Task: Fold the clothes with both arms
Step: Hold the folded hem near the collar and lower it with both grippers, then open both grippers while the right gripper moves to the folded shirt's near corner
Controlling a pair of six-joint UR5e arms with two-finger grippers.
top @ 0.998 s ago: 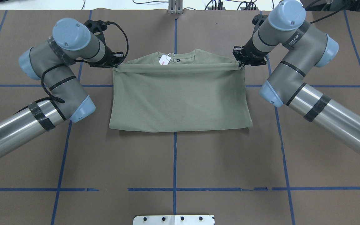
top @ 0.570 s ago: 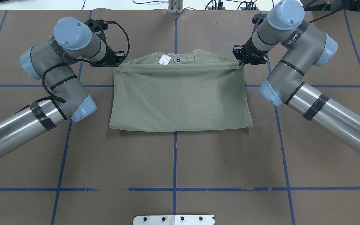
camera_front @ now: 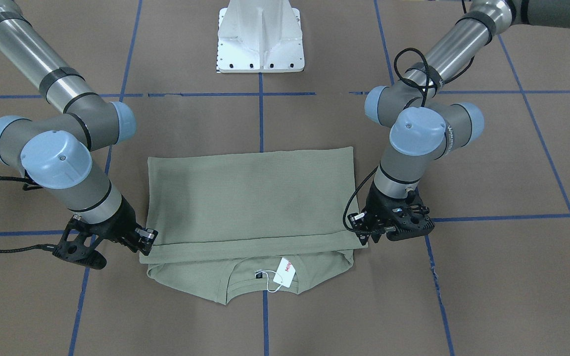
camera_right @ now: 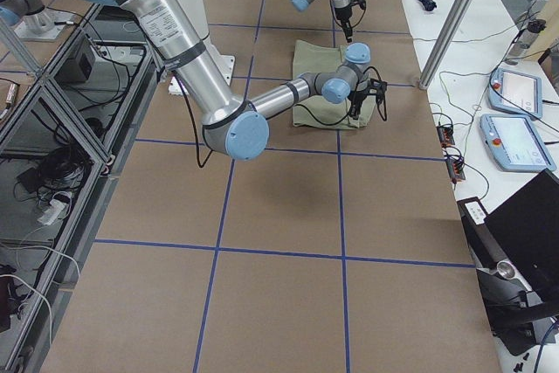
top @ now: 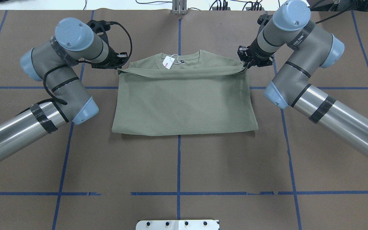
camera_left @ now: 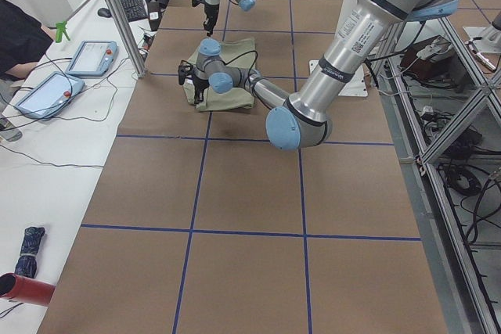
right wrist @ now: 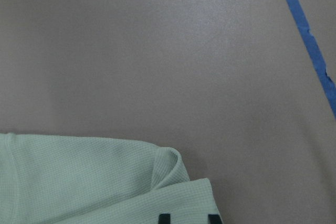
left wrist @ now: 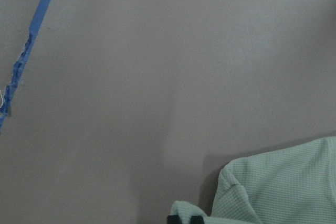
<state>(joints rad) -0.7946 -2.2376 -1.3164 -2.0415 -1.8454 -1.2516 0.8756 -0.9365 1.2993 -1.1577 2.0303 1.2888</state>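
Note:
The sage-green shirt (top: 184, 102) lies folded on the brown table, its lower half brought up over the chest. The round neck and white hang tag (top: 168, 61) stay uncovered at the far edge. My left gripper (top: 120, 65) is opening at the left corner of the folded-over hem, and my right gripper (top: 245, 65) is opening at the right corner. In the front-facing view the left gripper (camera_front: 361, 236) and right gripper (camera_front: 145, 242) sit low at the shirt's (camera_front: 250, 198) corners. Both wrist views show cloth at the fingertips (left wrist: 197, 219) (right wrist: 164, 217).
The white pedestal base (camera_front: 260, 39) stands behind the shirt on the robot's side. Blue tape lines (top: 179, 166) cross the brown table cover. In the left side view, tablets (camera_left: 90, 56) and cables lie on a white bench beside the table.
The hem has stayed about where it was at the corners. Its edge was taut and straight before; it now sags between the grippers. Both arms shifted only a little.

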